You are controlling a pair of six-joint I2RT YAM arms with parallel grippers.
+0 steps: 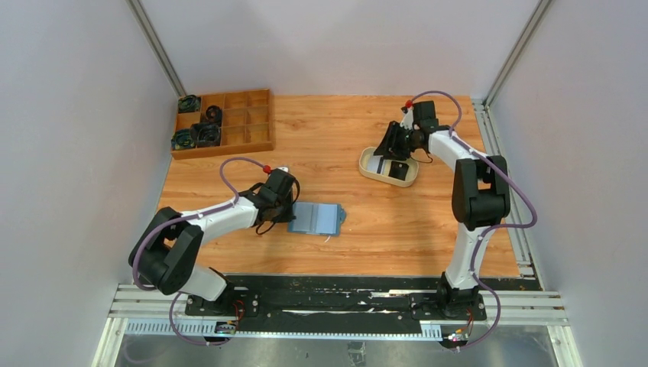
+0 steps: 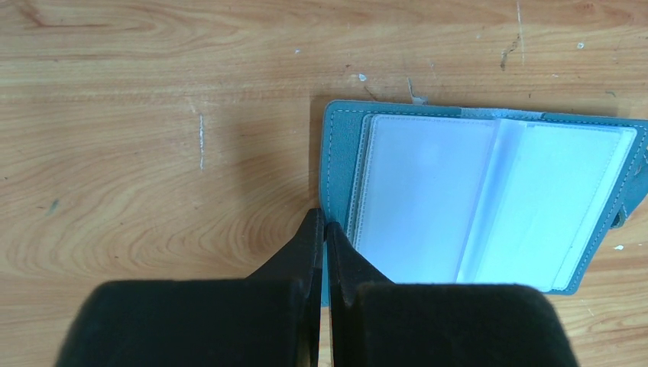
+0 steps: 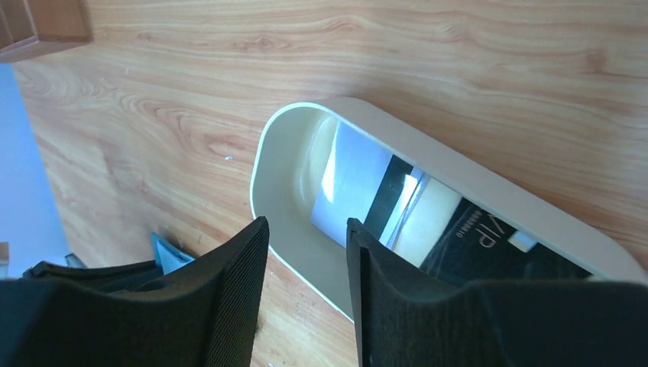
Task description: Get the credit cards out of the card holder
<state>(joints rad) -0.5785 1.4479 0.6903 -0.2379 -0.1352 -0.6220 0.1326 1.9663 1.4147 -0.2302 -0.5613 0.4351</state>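
card holder (image 2: 489, 199): teal-blue, lies opened flat on the desk (image 1: 367, 229), in the near-left part, the clear pale sleeves turned up.
left fingers (image 2: 306, 252): pressed together, only a thin slit between them. the tips are at the left border of the card holder, near its lower corner, touching the teal cover.
grip on the cover: a thin line of teal shows in the slit, but i cannot tell if the border is really pinched or only pressed down.
right fingers (image 3: 237, 283): spread apart, nothing between them. they hang over the far-left end of the tray, well apart from the card holder.
tray (image 3: 283, 153): cream, oval, on the far-right part of the desk.
cards (image 3: 348, 180): inside the tray, a pale shiny one toward the rounded end, and a dark one with small letters partly under the right finger.
wooden box (image 1: 244, 130): at the far-left corner, with compartments, dark round parts in some of them.
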